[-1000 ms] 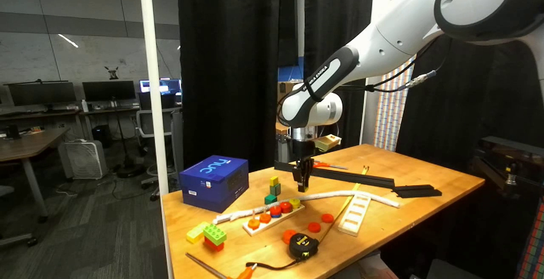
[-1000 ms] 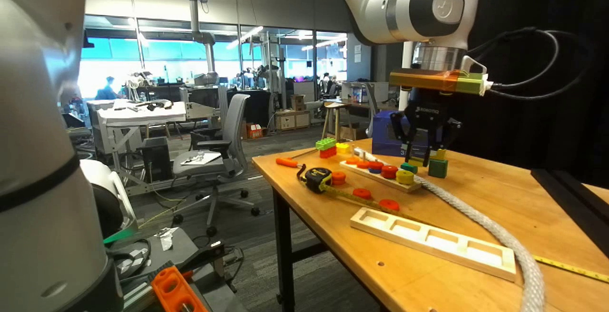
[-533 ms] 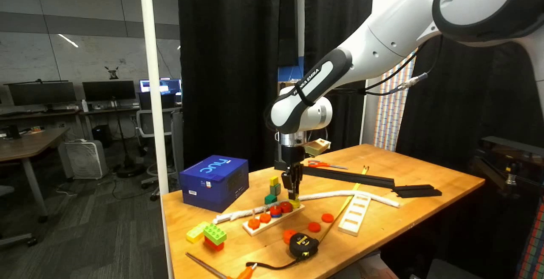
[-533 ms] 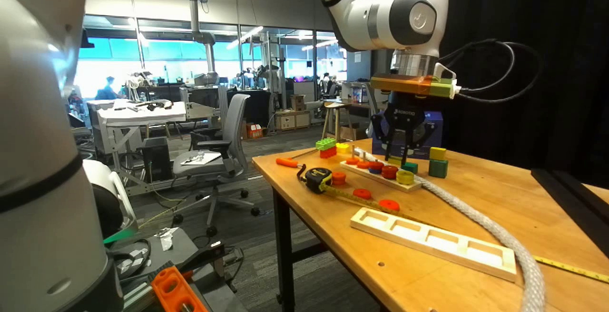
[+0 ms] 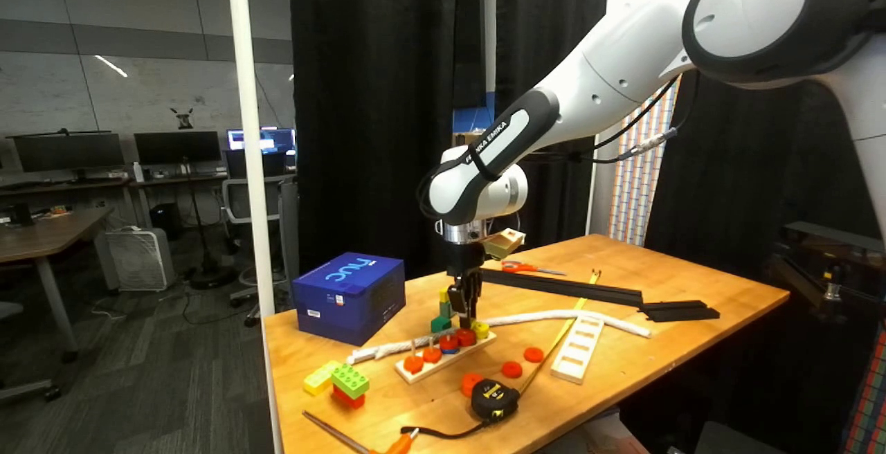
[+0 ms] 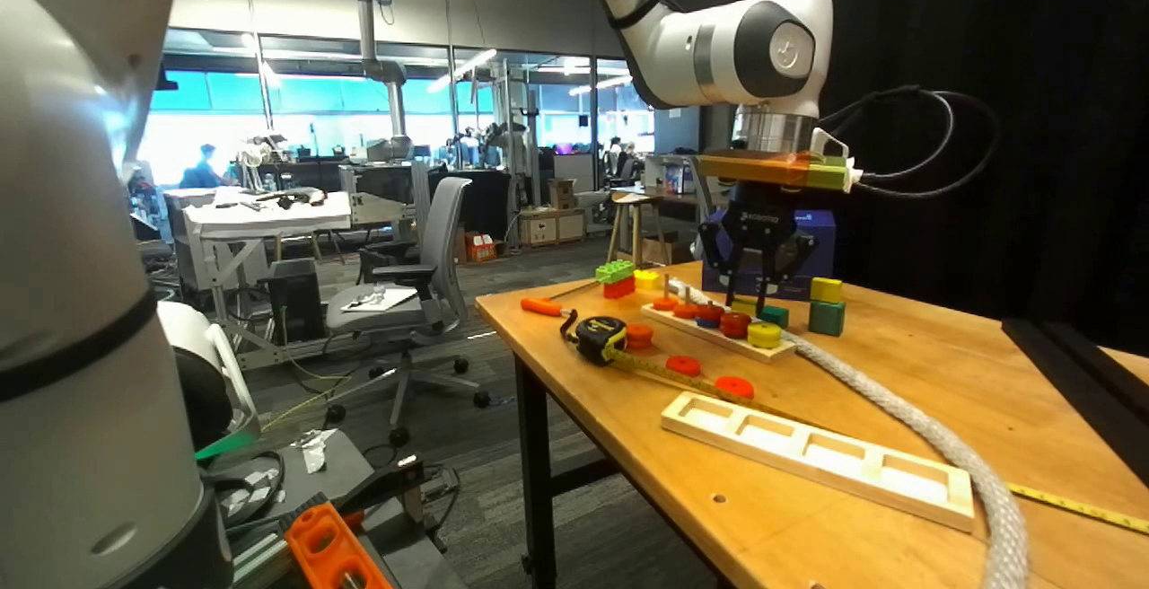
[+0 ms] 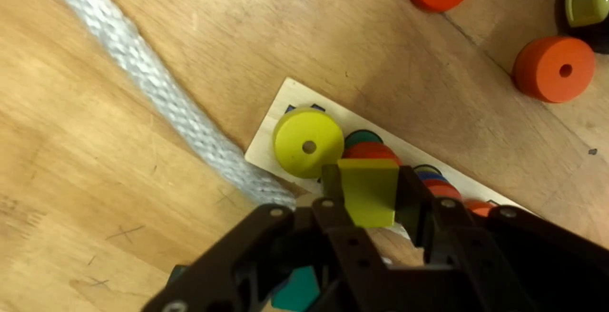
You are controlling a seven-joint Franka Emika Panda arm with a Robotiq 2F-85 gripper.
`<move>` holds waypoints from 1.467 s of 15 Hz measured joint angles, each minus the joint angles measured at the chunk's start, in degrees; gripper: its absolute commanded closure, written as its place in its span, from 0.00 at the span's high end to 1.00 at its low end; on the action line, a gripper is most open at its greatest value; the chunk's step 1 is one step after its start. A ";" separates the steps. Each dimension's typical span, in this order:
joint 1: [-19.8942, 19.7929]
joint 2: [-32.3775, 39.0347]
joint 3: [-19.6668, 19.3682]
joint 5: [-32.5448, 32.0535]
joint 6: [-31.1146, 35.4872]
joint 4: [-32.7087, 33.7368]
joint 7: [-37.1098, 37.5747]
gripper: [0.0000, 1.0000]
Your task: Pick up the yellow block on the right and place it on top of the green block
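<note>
The yellow block (image 7: 369, 194) is hanging in the claw (image 6: 747, 302) — both fingers (image 7: 410, 198) are pinching it — near the ringed wooden board (image 7: 261, 148). The green block (image 6: 776, 317) is sitting on the bench (image 6: 907, 338), near a dark-green cube (image 6: 826, 319) that is carrying a second yellow cube (image 6: 827, 290). A rope (image 7: 154, 82) is curving past the board.

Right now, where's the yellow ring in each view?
In an exterior view: yellow ring below centre, slightly right.
In an exterior view: yellow ring below and right of centre.
Wrist view: yellow ring at centre.
Shared landmark: white rope, passing near it.
</note>
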 measured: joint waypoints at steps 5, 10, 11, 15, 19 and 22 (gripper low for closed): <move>0.10 1.99 0.50 -1.15 0.00 3.04 -0.04 0.22; 0.10 3.33 0.92 -1.41 1.55 4.87 -1.29 0.22; 0.10 3.65 0.99 -1.50 1.88 5.26 -1.57 0.22; 0.05 5.11 1.15 -1.54 2.42 6.79 -2.49 0.22; -0.20 6.47 1.29 -1.54 3.50 7.91 -3.41 0.22; -0.40 7.32 1.42 -1.54 3.67 8.79 -3.91 0.22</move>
